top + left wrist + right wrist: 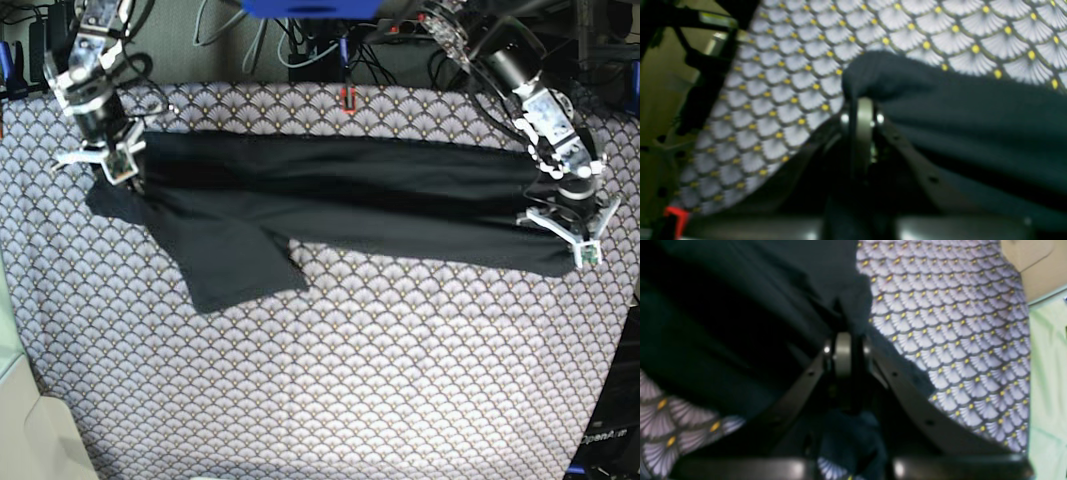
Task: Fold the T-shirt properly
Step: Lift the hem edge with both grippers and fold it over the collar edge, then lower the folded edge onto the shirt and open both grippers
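Shirt [330, 200] = thin soft knit, light, limp, prob drapes and creeps on release; best held at edges/corners, pinching both layers. It's a long dark band stretched across the cloth [330, 380], one sleeve flopped toward cam. Cloth: pale fan-scale print, yellow dots, flat. L gripper [575, 225] clenched on shirt edge, R gripper [105, 150] clenched on other end.

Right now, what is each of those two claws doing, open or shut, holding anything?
Left gripper: closed, pinching one end of the T-shirt.
Right gripper: closed, pinching the other end of it.
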